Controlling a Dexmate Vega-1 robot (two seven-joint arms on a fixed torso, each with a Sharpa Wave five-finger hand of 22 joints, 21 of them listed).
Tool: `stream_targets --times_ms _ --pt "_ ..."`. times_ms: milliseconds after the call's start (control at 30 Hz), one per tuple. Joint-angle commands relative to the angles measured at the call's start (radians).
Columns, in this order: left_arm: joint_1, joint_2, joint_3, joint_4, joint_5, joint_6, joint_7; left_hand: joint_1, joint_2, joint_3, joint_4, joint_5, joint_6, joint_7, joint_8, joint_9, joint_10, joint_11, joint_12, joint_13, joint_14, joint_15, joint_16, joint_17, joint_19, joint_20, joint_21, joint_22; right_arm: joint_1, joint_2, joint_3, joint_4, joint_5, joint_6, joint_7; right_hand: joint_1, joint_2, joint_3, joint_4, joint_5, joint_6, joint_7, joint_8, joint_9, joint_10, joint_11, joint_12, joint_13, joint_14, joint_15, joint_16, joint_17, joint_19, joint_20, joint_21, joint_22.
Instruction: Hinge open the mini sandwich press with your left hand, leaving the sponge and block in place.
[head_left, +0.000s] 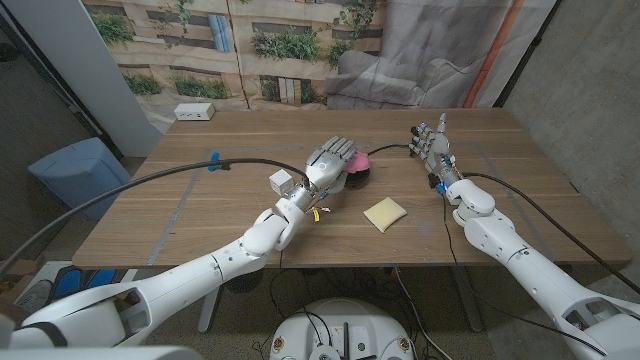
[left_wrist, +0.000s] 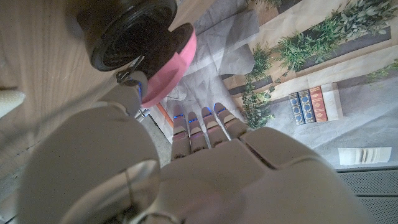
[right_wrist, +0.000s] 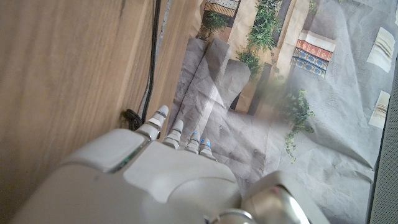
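Note:
The mini sandwich press (head_left: 357, 170) stands mid-table with its pink lid (left_wrist: 171, 65) tilted up off the black base (left_wrist: 130, 31). My left hand (head_left: 328, 162) hovers at the press's near left side, fingers straight and holding nothing. In the left wrist view its thumb (left_wrist: 127, 93) lies against the lid's rim. A small pale block (head_left: 281, 180) sits just left of that hand. The yellow sponge (head_left: 384, 213) lies nearer the front edge, right of the press. My right hand (head_left: 434, 148) stands apart at the right, fingers extended and empty.
A black cable (head_left: 200, 172) runs from the left to my left wrist, and another reaches back to the right hand. A white box (head_left: 194, 111) sits at the far left corner, blue tape (head_left: 214, 160) nearby. A blue bin (head_left: 72, 175) stands left of the table.

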Motion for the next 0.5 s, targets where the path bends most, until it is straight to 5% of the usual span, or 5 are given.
stream_targets --times_ms 33,500 --pt "-0.028 -0.012 0.007 0.022 0.005 -0.018 0.018 0.013 -0.001 -0.004 0.001 -0.002 0.008 -0.002 -0.003 0.003 0.008 -0.005 -0.001 0.003 0.009 -0.012 -0.001 0.000 0.011 -0.027 -0.002 0.001 0.000 0.000 0.000 -0.001 0.000 0.001 0.000 0.003 0.090 -0.004 -0.001 0.006 -0.006 0.001 0.004 0.005 -0.007 0.003 0.005 0.005 -0.005 -0.023 0.003 0.004 -0.001 0.008 0.004 0.004" --pt "-0.062 -0.026 0.014 0.050 0.007 -0.026 0.032 0.016 0.000 -0.013 0.002 -0.002 0.012 -0.006 -0.006 0.003 0.007 -0.007 -0.003 0.003 0.010 -0.013 -0.001 0.000 0.012 -0.026 -0.002 0.001 0.000 0.000 0.000 -0.001 0.000 0.001 0.000 0.003 0.090 -0.004 -0.001 0.006 -0.005 0.001 0.004 0.005 -0.006 0.005 0.006 0.005 -0.005 -0.023 0.003 0.004 -0.002 0.009 0.004 0.004"
